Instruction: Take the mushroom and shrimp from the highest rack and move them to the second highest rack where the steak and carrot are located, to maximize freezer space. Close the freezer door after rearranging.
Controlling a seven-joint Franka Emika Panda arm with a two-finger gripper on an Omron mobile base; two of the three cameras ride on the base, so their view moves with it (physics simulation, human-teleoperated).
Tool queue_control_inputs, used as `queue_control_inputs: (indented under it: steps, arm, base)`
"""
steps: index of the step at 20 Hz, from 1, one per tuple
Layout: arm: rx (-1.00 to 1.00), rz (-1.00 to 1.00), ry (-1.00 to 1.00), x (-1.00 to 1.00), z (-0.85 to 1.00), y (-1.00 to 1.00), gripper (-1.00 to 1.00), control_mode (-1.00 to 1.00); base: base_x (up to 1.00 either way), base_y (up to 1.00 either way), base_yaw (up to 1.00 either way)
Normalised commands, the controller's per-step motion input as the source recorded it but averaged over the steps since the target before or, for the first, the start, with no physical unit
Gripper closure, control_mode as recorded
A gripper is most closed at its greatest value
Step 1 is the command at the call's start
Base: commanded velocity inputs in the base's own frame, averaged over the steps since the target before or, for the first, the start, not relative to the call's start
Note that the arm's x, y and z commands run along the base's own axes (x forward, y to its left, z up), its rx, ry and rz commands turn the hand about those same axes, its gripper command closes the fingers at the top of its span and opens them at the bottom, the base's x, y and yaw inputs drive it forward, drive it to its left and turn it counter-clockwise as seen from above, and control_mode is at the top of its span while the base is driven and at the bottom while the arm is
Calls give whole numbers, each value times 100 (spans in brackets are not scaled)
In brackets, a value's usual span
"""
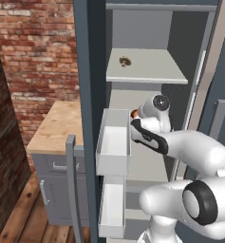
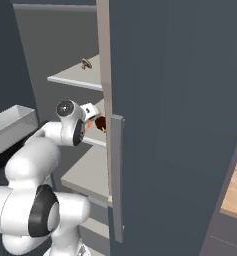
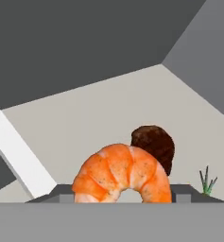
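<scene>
The brown mushroom [image 1: 125,61] [image 2: 86,63] lies alone on the highest rack [image 1: 152,71] [image 2: 72,76]. My gripper [image 3: 120,194] [image 1: 133,114] [image 2: 92,119] reaches in one level lower and is shut on the orange shrimp [image 3: 123,171], which curls between the fingertips just above the second rack [image 3: 108,113]. Right behind the shrimp lies the dark brown steak [image 3: 153,142] [image 2: 100,123]. The carrot's green top [image 3: 207,182] pokes up at the right; the rest of the carrot is hidden.
The freezer door [image 2: 165,125] stands open at my left; the right door is shut, its grey handle [image 2: 117,175] close to the arm. The left door carries white bins [image 1: 114,142]. A wooden counter [image 1: 57,123] and a brick wall [image 1: 38,47] lie to the left.
</scene>
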Motion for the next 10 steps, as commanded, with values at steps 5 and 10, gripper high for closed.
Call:
queue_control_inputs:
  steps: [5, 10]
  arm:
    - [0, 0, 14, 41, -30, 11, 100, -100]
    - [0, 0, 19, 43, -26, 11, 100, -100]
  base:
    - [0, 0, 0]
    - [0, 0, 0]
